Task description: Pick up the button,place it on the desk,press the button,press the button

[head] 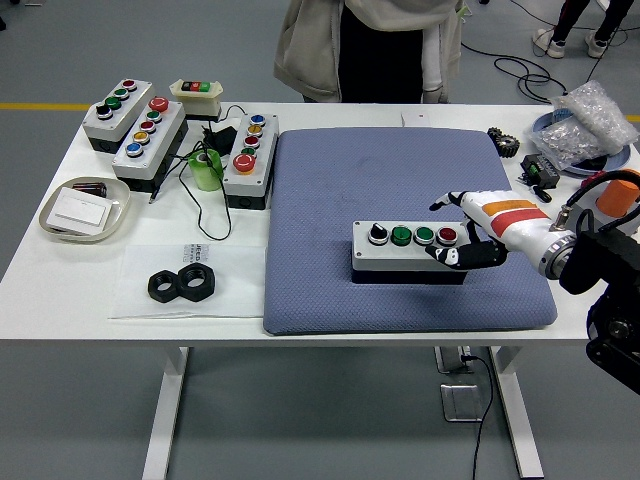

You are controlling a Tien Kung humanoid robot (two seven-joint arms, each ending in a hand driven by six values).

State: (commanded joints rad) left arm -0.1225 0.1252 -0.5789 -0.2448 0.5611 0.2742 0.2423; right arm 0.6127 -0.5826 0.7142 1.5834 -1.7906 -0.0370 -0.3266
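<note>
A grey button box point(408, 247) lies on the blue-grey mat point(400, 190), near its middle. It carries a black knob, two green buttons and a red button point(447, 236) at its right end. My right hand point(462, 230), white with an orange band, hovers just right of the box and slightly above the red button. Its fingers are mostly curled and hold nothing; the thumb side hangs by the box's right end. My left arm is out of view.
Several other button boxes point(148, 138) stand at the table's back left, with a green tape roll point(207, 170) and cables. A bowl point(84, 210) and two black nuts point(182, 283) lie at left. Parts, a bag point(590, 125) and an orange cup point(623, 190) are at right. A person point(370, 50) stands behind.
</note>
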